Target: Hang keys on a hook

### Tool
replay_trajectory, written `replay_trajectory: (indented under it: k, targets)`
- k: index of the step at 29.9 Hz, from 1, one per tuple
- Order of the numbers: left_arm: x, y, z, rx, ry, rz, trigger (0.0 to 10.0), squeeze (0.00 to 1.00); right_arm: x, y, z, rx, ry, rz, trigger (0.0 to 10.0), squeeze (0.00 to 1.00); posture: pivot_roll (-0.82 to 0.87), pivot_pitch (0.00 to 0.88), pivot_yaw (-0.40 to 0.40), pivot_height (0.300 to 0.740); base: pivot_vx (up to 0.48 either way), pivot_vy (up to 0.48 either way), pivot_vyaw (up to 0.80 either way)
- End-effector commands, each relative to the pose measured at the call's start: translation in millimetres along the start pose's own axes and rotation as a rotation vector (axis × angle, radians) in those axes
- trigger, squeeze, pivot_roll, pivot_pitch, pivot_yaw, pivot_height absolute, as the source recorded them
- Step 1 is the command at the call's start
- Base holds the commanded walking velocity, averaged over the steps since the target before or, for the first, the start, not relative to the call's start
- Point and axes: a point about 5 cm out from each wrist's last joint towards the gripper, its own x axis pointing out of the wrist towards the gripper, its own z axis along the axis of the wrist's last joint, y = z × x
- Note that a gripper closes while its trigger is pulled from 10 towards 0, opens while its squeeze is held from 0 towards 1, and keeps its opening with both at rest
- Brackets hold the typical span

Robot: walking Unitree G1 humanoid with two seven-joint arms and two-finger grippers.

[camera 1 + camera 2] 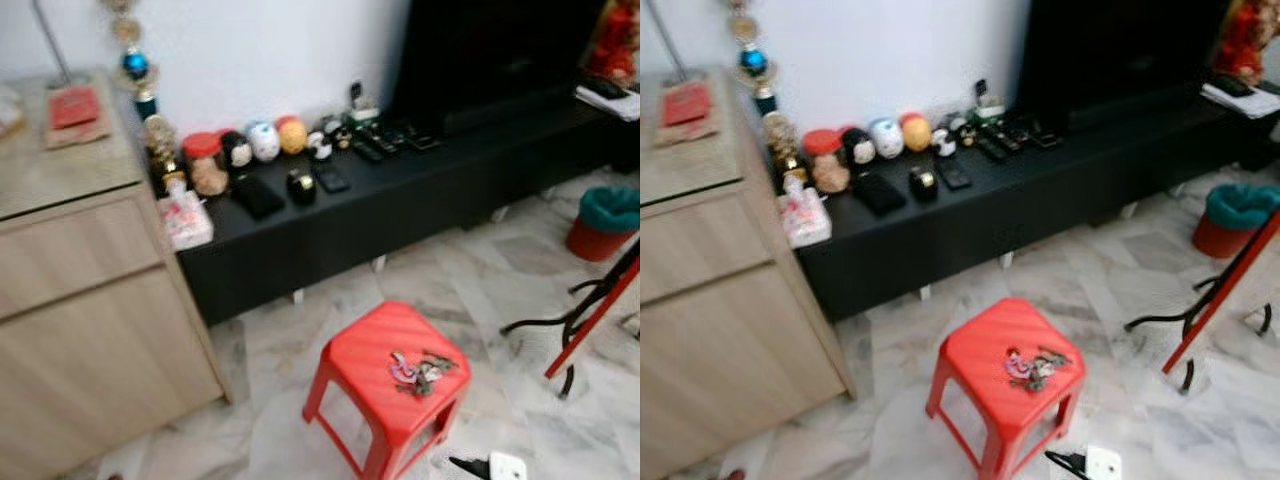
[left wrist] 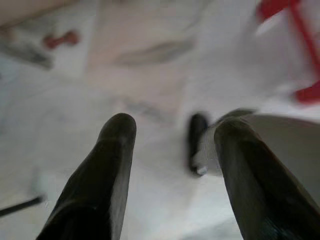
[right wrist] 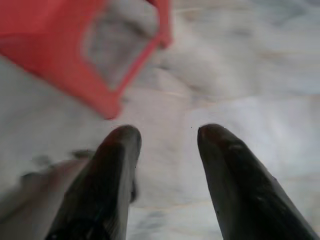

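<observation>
A bunch of keys (image 1: 422, 370) with a pink tag lies on top of a red plastic stool (image 1: 375, 355) on the marble floor. My left gripper (image 2: 175, 132) hangs open over pale floor, nothing between its fingers. My right gripper (image 3: 165, 132) is open too, low above the floor, with the red stool (image 3: 60, 45) a little beyond its fingertips. No hook can be made out.
A long black low cabinet (image 1: 400, 195) carries jars, figurines and remotes, under a dark TV (image 1: 490, 55). A wooden sideboard (image 1: 80, 290) stands at left. At right are a red bin (image 1: 605, 225) and a red-and-black stand (image 1: 590, 320). A white plug (image 1: 500, 467) lies near the stool.
</observation>
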Motion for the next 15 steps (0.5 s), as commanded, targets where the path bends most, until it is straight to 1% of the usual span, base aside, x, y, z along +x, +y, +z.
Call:
replay_trajectory:
  k: [1, 4, 8, 10, 15]
  targets:
    - [-2.9, 10.1, -4.3, 0.009, 0.018, 0.027, 10.0, 0.0, 1.5, 8.9, 3.6, 0.014, -0.014, 0.025, 10.0, 0.0, -0.02, 0.0, -0.036, 0.74, 0.0, 0.0, 0.0]
    - [-1.5, 8.8, -1.3, 0.003, 0.015, 0.031, 10.0, 0.0, 0.5, 5.2, 0.4, 0.019, -0.007, 0.018, 10.0, 0.0, -0.02, 0.0, -0.036, 0.74, 0.0, 0.0, 0.0]
    - [-1.3, 7.6, -1.2, 0.033, 0.015, 0.023, 10.0, 0.0, 0.2, 4.3, -1.0, 0.025, -0.005, 0.017, 10.0, 0.0, -0.02, 0.0, -0.033, 0.74, 0.0, 0.0, 0.0]
    - [-1.0, 6.6, -0.7, 0.034, 0.013, 0.021, 10.0, 0.0, 0.2, 4.3, -1.0, 0.027, -0.006, 0.018, 10.0, 0.0, -0.02, 0.0, -0.033, 0.74, 0.0, -0.277, 0.0]
    - [-1.2, 7.6, -0.6, 0.016, 0.007, 0.03, 10.0, 0.0, 0.7, 6.5, 1.5, 0.026, -0.017, 0.026, 10.0, 0.0, -0.02, 0.0, -0.039, 0.74, 0.0, -0.412, 0.0]
